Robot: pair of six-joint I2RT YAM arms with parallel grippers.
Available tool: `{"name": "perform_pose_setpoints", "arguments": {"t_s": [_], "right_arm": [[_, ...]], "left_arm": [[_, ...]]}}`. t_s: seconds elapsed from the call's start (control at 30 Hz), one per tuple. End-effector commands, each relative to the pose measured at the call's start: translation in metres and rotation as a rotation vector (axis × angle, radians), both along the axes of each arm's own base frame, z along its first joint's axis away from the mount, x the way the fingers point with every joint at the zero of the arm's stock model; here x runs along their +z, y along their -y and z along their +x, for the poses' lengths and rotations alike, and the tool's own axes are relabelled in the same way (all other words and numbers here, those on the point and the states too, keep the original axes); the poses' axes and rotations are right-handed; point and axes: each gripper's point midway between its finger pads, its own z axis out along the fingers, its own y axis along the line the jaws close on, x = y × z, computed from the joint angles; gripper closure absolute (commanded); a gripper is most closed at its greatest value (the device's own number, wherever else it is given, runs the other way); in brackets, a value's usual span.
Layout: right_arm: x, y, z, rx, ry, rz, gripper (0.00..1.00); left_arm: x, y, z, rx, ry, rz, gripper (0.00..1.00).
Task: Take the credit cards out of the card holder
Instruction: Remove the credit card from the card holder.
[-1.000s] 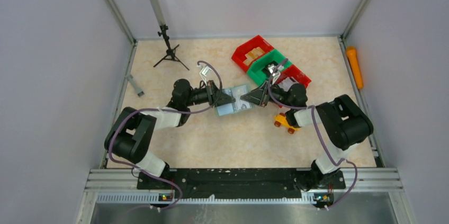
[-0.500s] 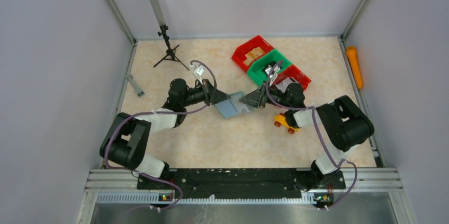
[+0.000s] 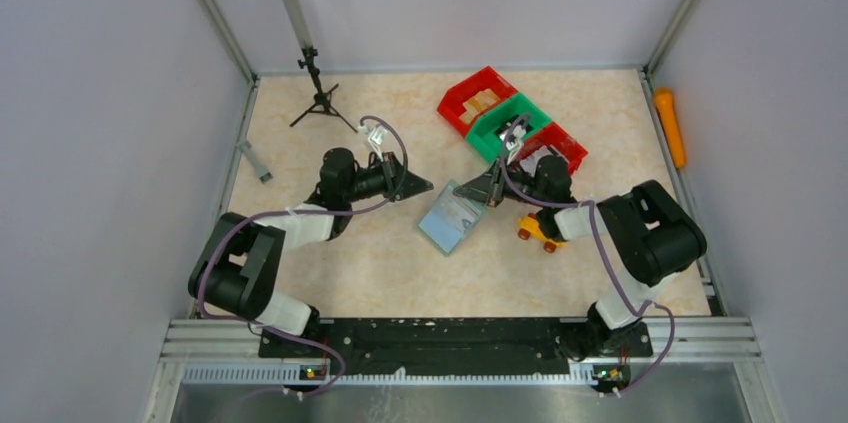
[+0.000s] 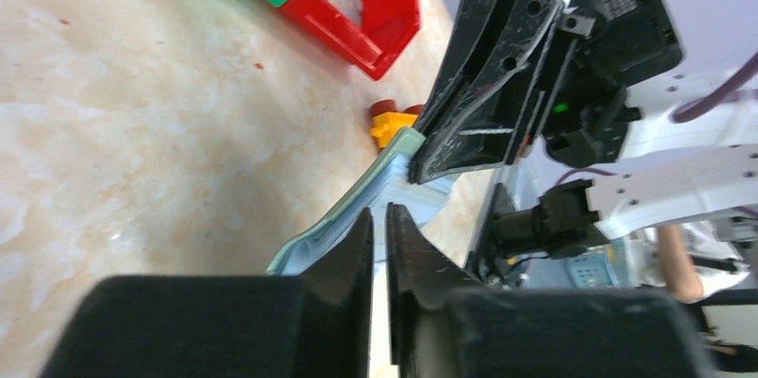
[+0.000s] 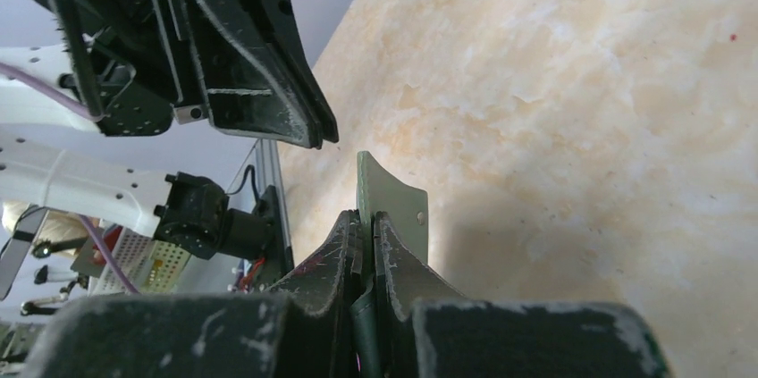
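Wallet work on a pale marbled table (image 3: 350,263): the right gripper (image 3: 465,189) is pinched onto one corner of the card holder (image 3: 452,221). The holder slants down and away from those fingers, its pale inner face turned toward the overhead camera. The left gripper (image 3: 425,187) is empty and just opening, its tips near the right gripper's and clear of the holder.

The right wrist camera alone shows the holder's grey-green edge running up between the closed fingers, with a small tab bearing one dot just past the tips. The left wrist camera shows the holder edge-on as a curved sheet just beyond the left fingertips. Behind the right gripper in that view are a yellow toy car (image 4: 391,122) and a red bin (image 4: 380,16). Whether credit cards sit inside cannot be told from any view.
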Motion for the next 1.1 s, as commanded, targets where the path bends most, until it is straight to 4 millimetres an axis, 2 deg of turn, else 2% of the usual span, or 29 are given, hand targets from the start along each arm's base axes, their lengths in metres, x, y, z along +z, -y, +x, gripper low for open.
{"name": "perform_pose_setpoints", "arguments": {"t_s": [0.0, 0.17, 0.23, 0.33, 0.43, 0.73, 0.9, 0.93, 1.07], "right_arm": [[0.013, 0.002, 0.022, -0.061, 0.048, -0.007, 1.0], [0.004, 0.009, 0.029, -0.08, -0.02, 0.009, 1.0], [0.001, 0.011, 0.031, -0.081, -0.044, 0.014, 1.0], [0.003, 0.01, 0.028, -0.054, -0.071, 0.051, 1.0], [0.011, 0.01, 0.026, -0.033, -0.078, 0.097, 1.0], [0.022, 0.016, 0.022, -0.028, -0.08, 0.11, 1.0], [0.03, 0.021, 0.019, -0.012, -0.1, 0.161, 1.0], [0.032, 0.022, 0.019, -0.009, -0.096, 0.172, 1.0], [0.036, 0.022, 0.017, 0.01, -0.101, 0.198, 1.0]], "left_arm": [[0.003, -0.003, 0.012, 0.038, 0.036, 0.056, 0.8], [-0.006, -0.006, 0.01, 0.03, 0.058, 0.109, 0.45], [-0.009, -0.009, 0.008, 0.024, 0.099, 0.13, 0.36], [-0.017, -0.009, 0.01, 0.011, 0.119, 0.161, 0.32], [-0.022, -0.003, 0.008, -0.05, 0.11, 0.154, 0.14], [-0.039, 0.009, 0.01, -0.149, 0.058, 0.134, 0.1], [-0.031, 0.023, -0.001, -0.259, 0.04, 0.029, 0.09], [-0.032, 0.026, -0.003, -0.268, 0.038, 0.029, 0.06], [-0.039, 0.04, -0.01, -0.318, 0.02, 0.049, 0.06]]}}
